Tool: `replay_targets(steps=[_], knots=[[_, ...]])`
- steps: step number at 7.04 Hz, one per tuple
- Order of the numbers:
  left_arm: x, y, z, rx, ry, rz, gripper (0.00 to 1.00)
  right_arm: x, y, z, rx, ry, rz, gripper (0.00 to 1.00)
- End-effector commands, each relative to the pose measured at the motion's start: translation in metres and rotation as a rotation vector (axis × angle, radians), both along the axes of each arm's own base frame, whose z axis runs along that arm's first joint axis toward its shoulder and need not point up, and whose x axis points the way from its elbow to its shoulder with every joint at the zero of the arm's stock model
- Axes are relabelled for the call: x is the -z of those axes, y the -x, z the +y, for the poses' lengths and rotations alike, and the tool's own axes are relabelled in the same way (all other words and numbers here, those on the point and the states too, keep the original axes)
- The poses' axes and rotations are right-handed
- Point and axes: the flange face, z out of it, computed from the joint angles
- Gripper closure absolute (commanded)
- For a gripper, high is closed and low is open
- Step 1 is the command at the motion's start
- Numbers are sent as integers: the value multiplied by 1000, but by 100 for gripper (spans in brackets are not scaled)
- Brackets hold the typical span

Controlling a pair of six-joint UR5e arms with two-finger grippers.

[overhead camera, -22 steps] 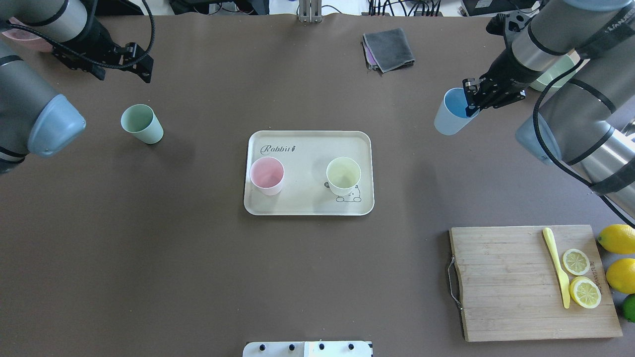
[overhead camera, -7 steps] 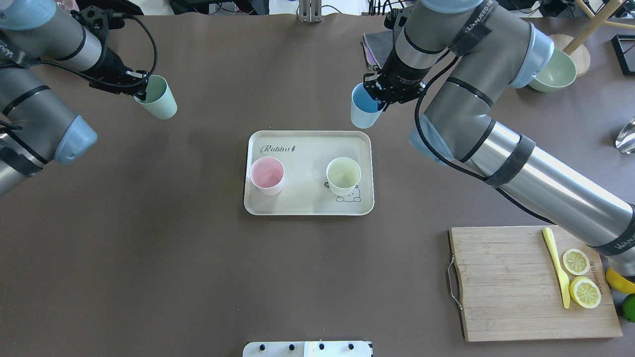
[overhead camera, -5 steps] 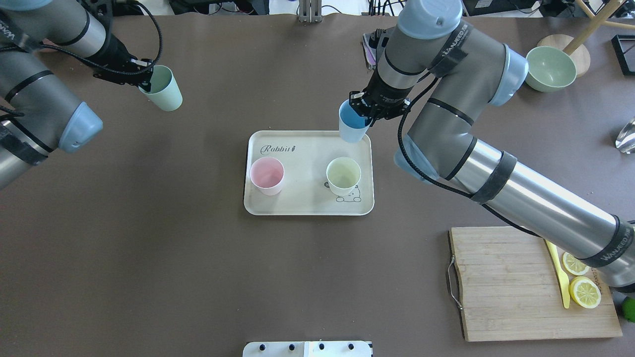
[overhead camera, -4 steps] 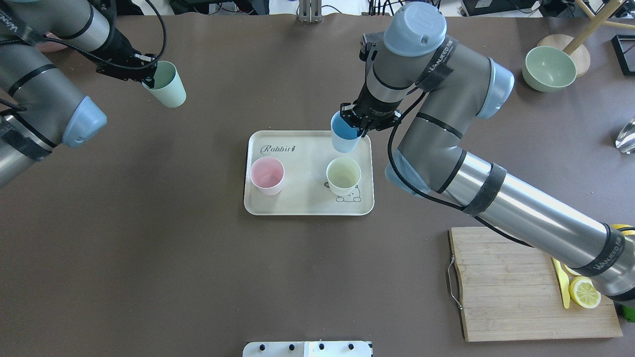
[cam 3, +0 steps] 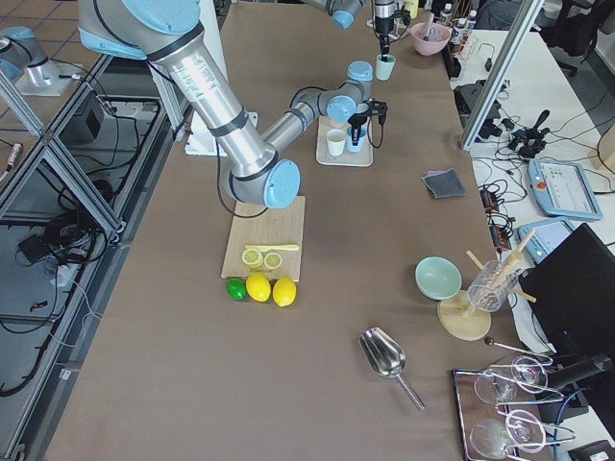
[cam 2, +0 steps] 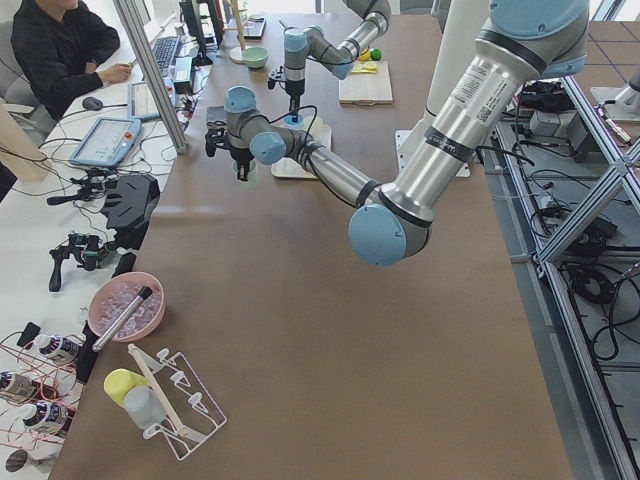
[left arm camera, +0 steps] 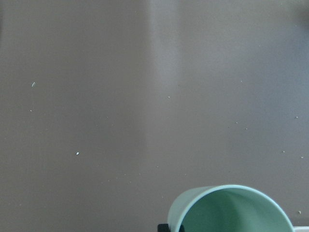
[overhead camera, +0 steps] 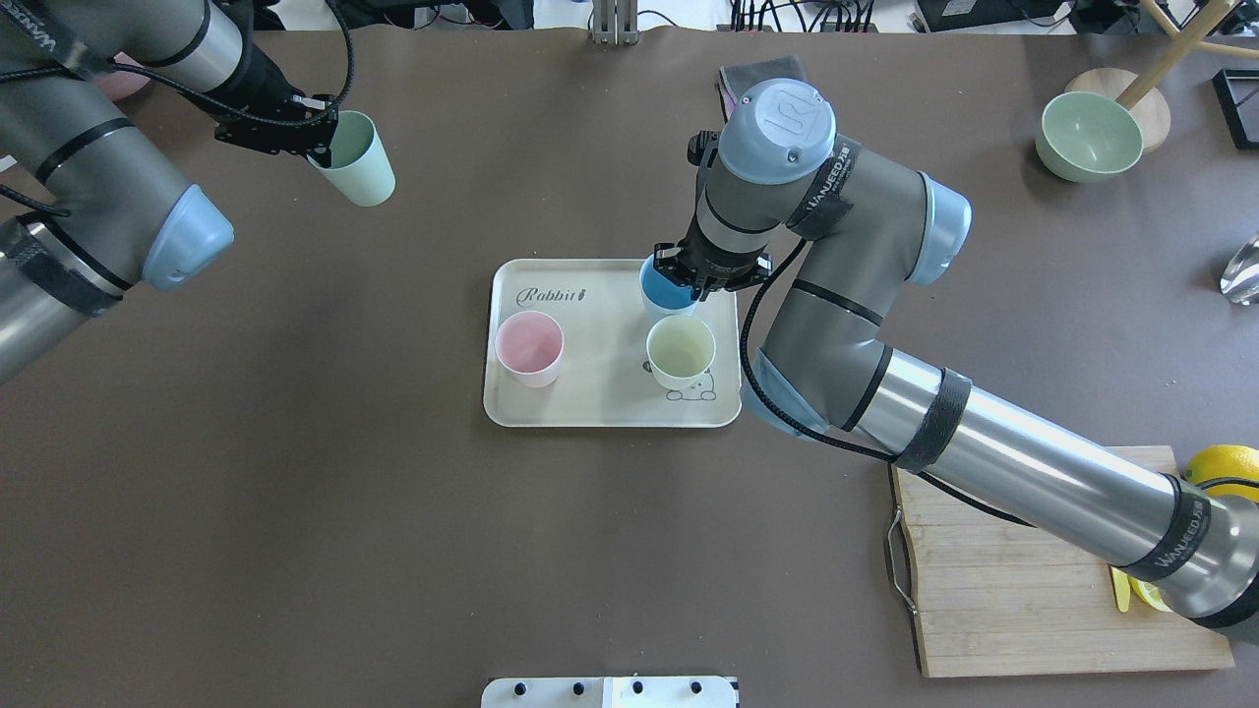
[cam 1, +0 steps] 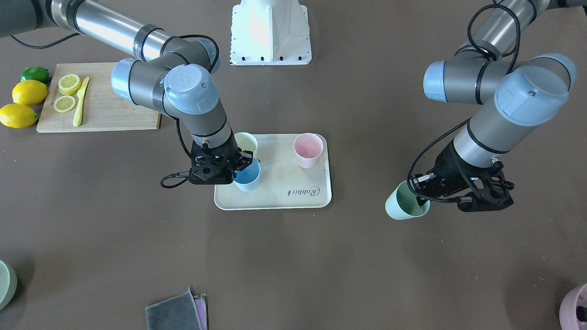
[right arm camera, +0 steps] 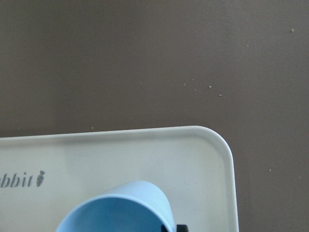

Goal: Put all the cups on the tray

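Note:
The cream tray (overhead camera: 610, 398) lies mid-table with the pink cup (overhead camera: 529, 346) and the pale yellow cup (overhead camera: 681, 349) standing on it. My right gripper (overhead camera: 694, 286) is shut on the rim of the light blue cup (overhead camera: 663, 291) and holds it over the tray's far right corner, just behind the yellow cup; I cannot tell whether it touches the tray. The right wrist view shows the blue cup (right arm camera: 116, 208) above the tray (right arm camera: 203, 159). My left gripper (overhead camera: 320, 149) is shut on the rim of the mint green cup (overhead camera: 362, 175), tilted and held above the table far left of the tray.
A wooden cutting board (overhead camera: 1003, 590) with lemon slices and a yellow knife lies at the near right, under my right arm. A sage-green bowl (overhead camera: 1087, 136) stands at the far right, a folded grey cloth (cam 1: 176, 314) at the far edge, and a mauve pot (cam 1: 575, 311) at the far left.
My right arm carried the blue cup leftwards from the table's right side to over the tray's far right corner. My left gripper closed on the mint cup, lifted it and moved it rightwards.

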Motion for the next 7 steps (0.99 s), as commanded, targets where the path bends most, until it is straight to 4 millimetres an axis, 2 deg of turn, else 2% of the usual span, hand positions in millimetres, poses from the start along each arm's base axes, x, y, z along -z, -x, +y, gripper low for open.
replay_targets(steps=[1, 2, 3, 4, 5, 7], knots=[[17, -23, 10, 0, 21, 22, 100, -9, -6, -15, -22, -1, 3, 100], [28, -39, 18, 5, 36, 34, 100, -10, -11, -21, -29, -3, 6, 100], [42, -68, 31, 27, 29, 25, 100, -11, -17, -26, -37, -1, 6, 100], [52, -91, 45, 24, 44, 35, 100, -8, -18, -27, -46, -1, 1, 4], [61, -109, 59, 36, 53, 40, 100, -8, -23, -31, -51, -4, 0, 0], [89, -150, 102, 39, 76, 77, 100, 3, -55, -57, -65, 14, -32, 0]])
